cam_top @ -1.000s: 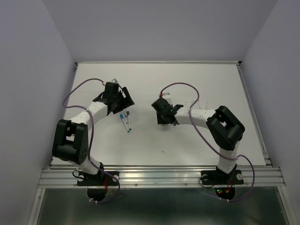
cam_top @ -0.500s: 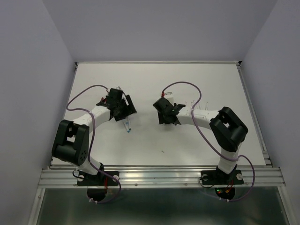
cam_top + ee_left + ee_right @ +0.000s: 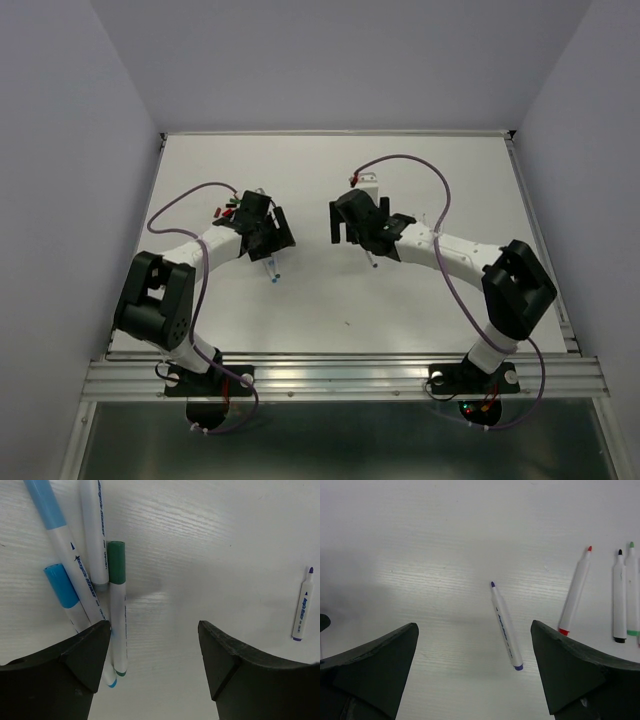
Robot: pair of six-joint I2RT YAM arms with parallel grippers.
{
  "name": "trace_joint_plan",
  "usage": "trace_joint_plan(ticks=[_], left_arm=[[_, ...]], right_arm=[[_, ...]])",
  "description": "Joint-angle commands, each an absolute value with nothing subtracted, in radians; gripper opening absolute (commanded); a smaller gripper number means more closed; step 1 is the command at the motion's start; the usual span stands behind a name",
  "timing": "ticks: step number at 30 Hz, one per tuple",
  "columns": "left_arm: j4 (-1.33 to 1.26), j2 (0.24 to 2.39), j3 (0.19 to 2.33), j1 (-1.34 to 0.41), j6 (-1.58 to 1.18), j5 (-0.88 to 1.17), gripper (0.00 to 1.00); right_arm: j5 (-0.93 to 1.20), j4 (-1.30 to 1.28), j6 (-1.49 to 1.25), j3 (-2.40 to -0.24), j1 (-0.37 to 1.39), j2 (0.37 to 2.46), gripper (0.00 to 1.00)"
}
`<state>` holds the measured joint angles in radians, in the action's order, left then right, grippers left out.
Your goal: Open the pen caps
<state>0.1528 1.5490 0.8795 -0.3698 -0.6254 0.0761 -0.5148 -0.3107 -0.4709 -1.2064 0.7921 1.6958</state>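
The left hand [image 3: 154, 630] is spread wide and holds nothing. Beneath it four pens [image 3: 118, 625] lie close together on the white surface [image 3: 215, 540], their barrels white-grey, three of them wearing a green cap [image 3: 117, 562], a blue cap [image 3: 61, 586] and a light blue cap [image 3: 44, 502]. The right hand [image 3: 474, 625], equally wide, hangs over an uncapped purple-tipped pen [image 3: 506, 627]. A red-tipped pen [image 3: 575, 592] and a black-tipped pen [image 3: 619, 597] lie nearby.

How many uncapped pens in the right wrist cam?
4. Purple-tipped pen at centre; red-tipped pen to its right; black-tipped pen and green-tipped pen side by side at the right edge. Others may lie beyond that edge.
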Motion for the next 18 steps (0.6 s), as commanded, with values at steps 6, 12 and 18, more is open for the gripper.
trace_joint_plan(ticks=[6, 12, 18], left_arm=[[0.183, 1.578, 0.922, -0.403, -0.620, 0.038, 0.79], [0.192, 1.606, 0.934, -0.419, -0.618, 0.031, 0.75], [0.224, 1.626, 0.937, -0.431, -0.609, 0.011, 0.72]], right_arm=[[-0.618, -0.272, -0.495, -1.135, 0.718, 1.549, 1.00], [-0.618, -0.273, -0.499, -1.115, 0.696, 1.539, 1.00], [-0.615, -0.272, -0.502, -1.114, 0.687, 1.539, 1.00]])
